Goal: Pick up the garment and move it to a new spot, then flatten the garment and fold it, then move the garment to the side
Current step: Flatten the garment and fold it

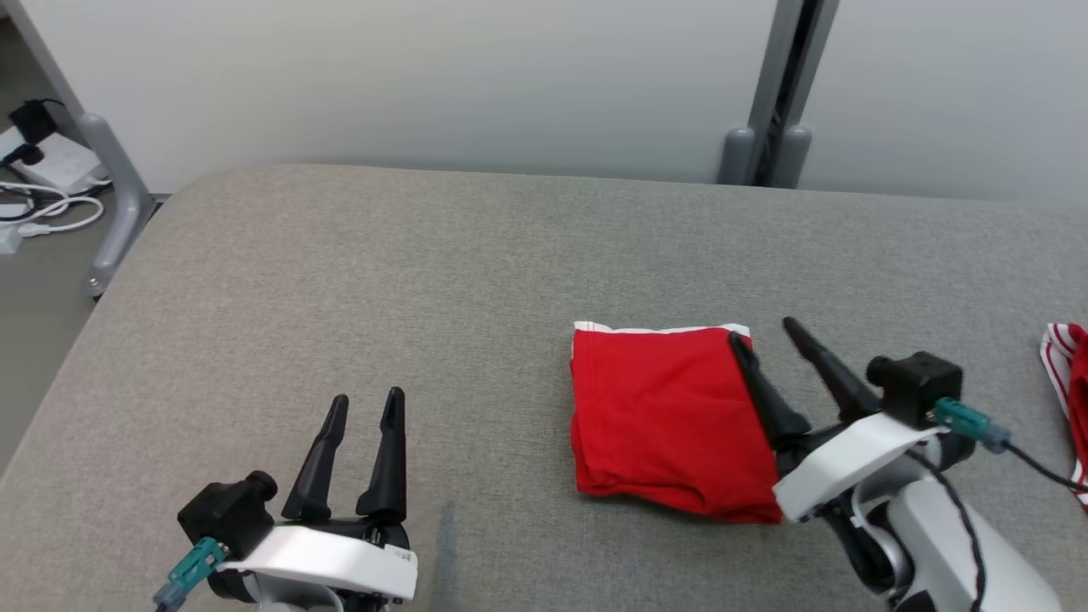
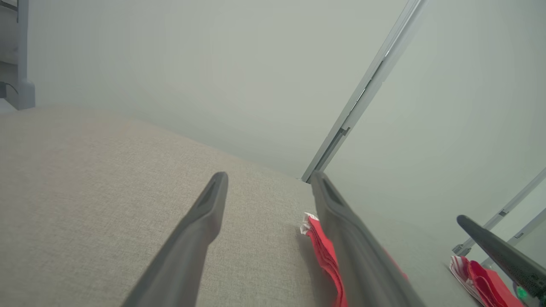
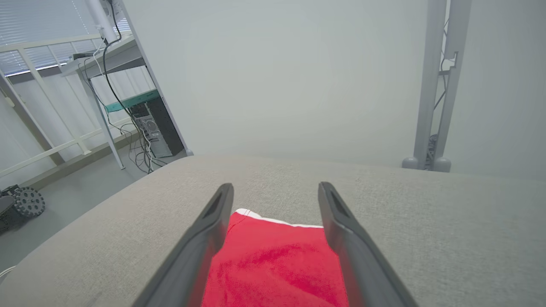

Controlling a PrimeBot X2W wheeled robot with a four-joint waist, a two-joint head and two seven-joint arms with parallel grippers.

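Garment [image 1: 663,416] lies folded on table [image 1: 340,280], right gripper [image 1: 762,331] spread astride its right edge.

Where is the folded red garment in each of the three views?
Head view: the folded red garment lies right of centre, by the right gripper.
Left wrist view: bottom, right of centre, partly behind a finger of the left gripper.
Right wrist view: bottom centre, between the fingers.
Shared landmark: grey post behind the table.

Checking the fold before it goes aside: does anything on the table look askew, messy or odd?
Nothing is spilled or damaged. The folded red garment lies flat, but its near edge slants and the layers there look slightly uneven. A red-and-white striped cloth sits bunched at the right edge of the table.
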